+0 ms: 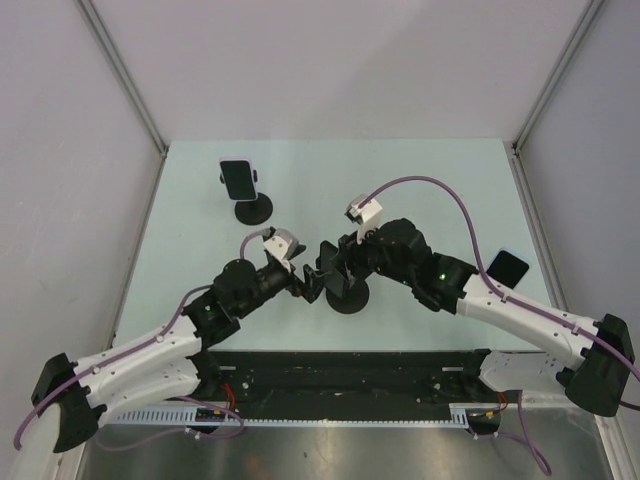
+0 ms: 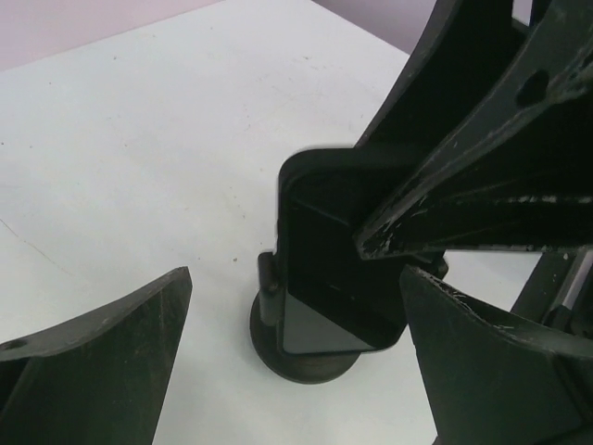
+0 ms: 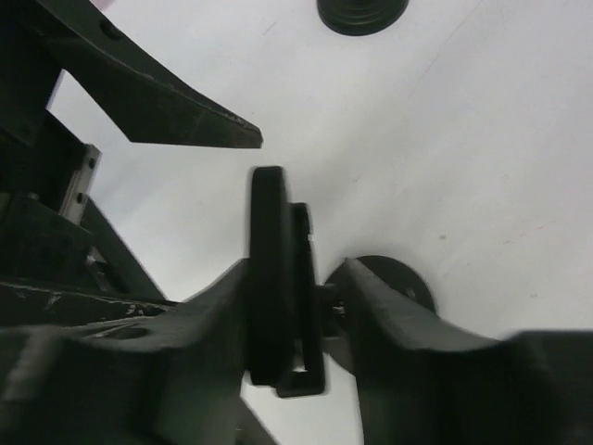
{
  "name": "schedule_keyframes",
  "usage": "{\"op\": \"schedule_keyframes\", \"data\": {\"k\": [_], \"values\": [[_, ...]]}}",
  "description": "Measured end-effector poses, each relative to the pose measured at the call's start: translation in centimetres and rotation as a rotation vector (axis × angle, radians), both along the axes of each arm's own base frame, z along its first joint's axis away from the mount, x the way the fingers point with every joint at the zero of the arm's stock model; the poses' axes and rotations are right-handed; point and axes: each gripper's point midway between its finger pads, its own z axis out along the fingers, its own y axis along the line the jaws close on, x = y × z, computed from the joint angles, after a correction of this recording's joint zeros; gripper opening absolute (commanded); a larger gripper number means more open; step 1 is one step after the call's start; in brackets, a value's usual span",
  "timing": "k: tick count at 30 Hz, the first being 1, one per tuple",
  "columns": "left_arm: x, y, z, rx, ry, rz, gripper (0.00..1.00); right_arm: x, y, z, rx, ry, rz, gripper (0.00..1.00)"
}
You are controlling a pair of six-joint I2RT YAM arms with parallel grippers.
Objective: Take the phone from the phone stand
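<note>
A black phone (image 2: 320,324) stands upright in the cradle of a black phone stand (image 2: 301,366) with a round base (image 1: 351,298) at the table's middle. In the right wrist view the phone (image 3: 269,278) shows edge-on, with the cradle (image 3: 306,315) behind it. My right gripper (image 3: 292,269) straddles the phone and cradle. Its left finger lies against the phone's face and a small gap remains at its right finger (image 3: 371,297). My left gripper (image 2: 296,278) is open wide, with one finger on each side of the phone and stand, touching neither. In the top view both grippers meet over the stand, left (image 1: 305,283) and right (image 1: 325,266).
A second stand (image 1: 251,209) holding another phone (image 1: 238,179) is at the back left; its base (image 3: 361,14) shows in the right wrist view. A loose black phone (image 1: 507,268) lies on the table (image 1: 420,180) at the right, beside the right arm.
</note>
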Motion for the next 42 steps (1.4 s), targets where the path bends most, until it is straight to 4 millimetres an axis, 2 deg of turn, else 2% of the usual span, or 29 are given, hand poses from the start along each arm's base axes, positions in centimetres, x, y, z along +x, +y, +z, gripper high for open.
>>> {"op": "schedule_keyframes", "data": {"k": [2, 6, 12, 19, 25, 32, 37, 42], "values": [[0.1, -0.3, 0.4, 0.007, 0.000, 0.019, 1.00, 0.0, -0.1, -0.2, -0.003, 0.009, -0.008, 0.70], [-0.1, -1.1, 0.7, 0.024, 0.014, 0.054, 1.00, 0.3, -1.2, 0.3, -0.004, 0.001, -0.043, 0.77], [-0.1, -2.6, 2.2, 0.031, 0.027, 0.105, 1.00, 0.0, -3.7, 2.6, 0.033, -0.029, -0.105, 0.85], [0.1, -3.6, 3.5, 0.018, 0.061, 0.152, 1.00, 0.3, -8.0, 3.9, 0.085, -0.064, -0.251, 0.88], [-0.4, -4.9, 4.2, 0.022, 0.076, 0.163, 1.00, 0.9, -10.9, 2.1, 0.105, -0.042, -0.340, 0.88], [-0.5, -5.1, 3.2, 0.032, 0.113, 0.187, 1.00, 0.5, -11.3, -1.2, 0.089, 0.011, -0.338, 0.86], [-0.1, -4.4, 3.1, 0.031, 0.117, 0.236, 1.00, 0.2, -10.8, -1.9, 0.090, 0.025, -0.307, 0.86], [0.4, -3.4, 3.5, 0.014, 0.118, 0.263, 1.00, -0.4, -9.4, -3.0, 0.090, 0.056, -0.234, 0.86]]}}
